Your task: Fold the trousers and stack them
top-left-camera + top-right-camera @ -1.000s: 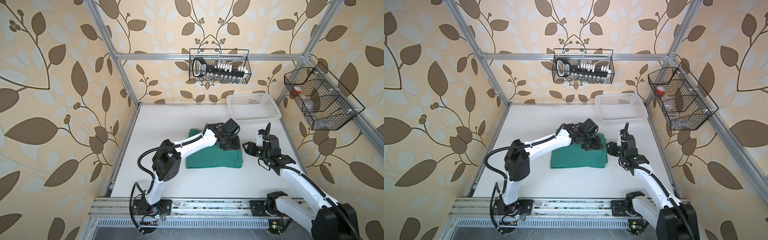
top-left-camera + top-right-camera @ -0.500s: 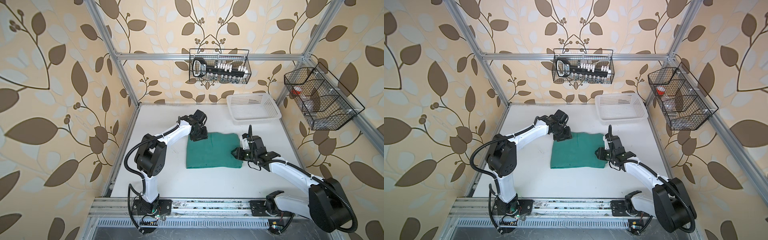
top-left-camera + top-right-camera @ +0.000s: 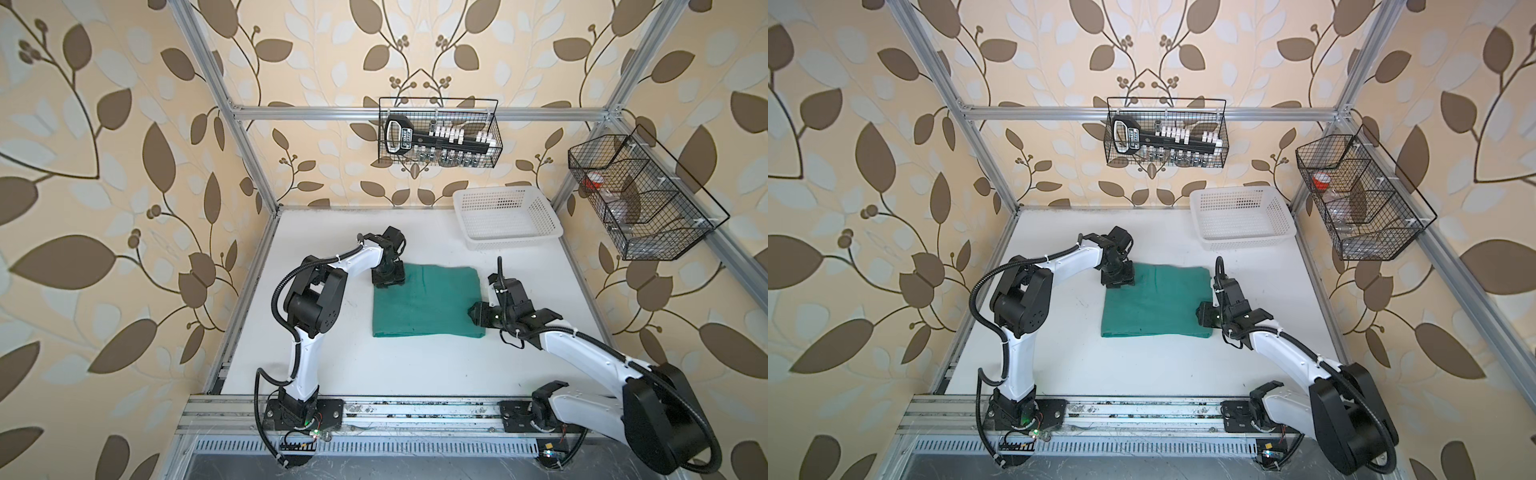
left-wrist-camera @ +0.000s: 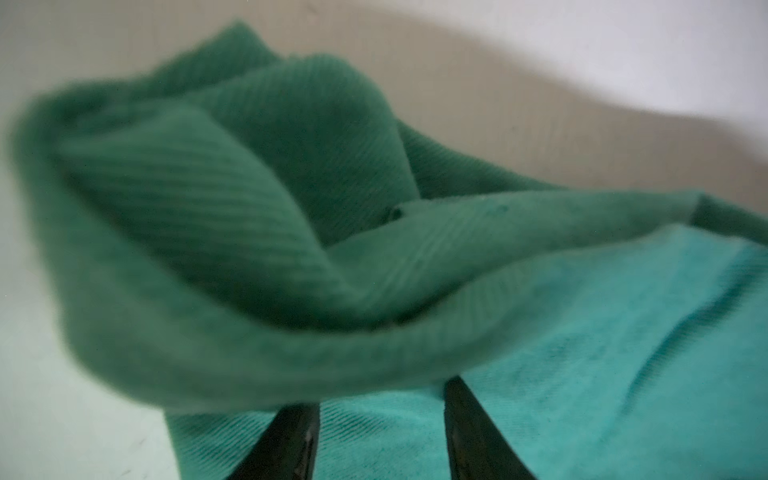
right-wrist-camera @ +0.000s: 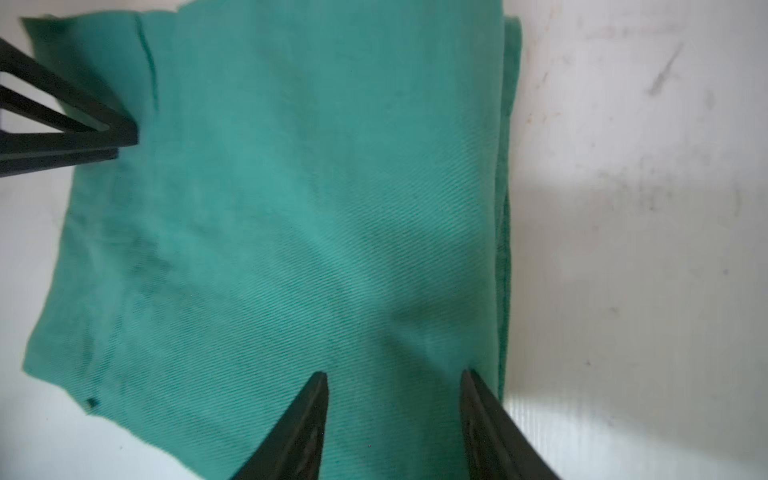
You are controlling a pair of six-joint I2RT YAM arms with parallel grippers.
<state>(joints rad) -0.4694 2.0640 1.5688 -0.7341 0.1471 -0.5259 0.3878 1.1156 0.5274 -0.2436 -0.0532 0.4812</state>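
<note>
Left gripper (image 3: 387,277) is now standing at the far-left corner of the trousers (image 3: 428,301), having left their far-right side; right gripper (image 3: 473,311) is now reaching over their right edge. Both claws are standing half-parted, gripping nothing. Trousers are lying mid-table (image 3: 415,374), a flat teal rectangle, far-left corner curling up; stacking is apparently pending

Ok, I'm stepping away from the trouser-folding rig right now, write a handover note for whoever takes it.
Left gripper: open, at the far left corner of the trousers, where the wrist view shows a fold bulging up in front of it.
Right gripper: open, tips at the right edge of the cloth, holding nothing.
Trousers: mid-table, in a flat rectangle.
Done: folding, apparently.
To do: flatten that corner, then stack; the white basket at the far right holds nothing yet.
</note>
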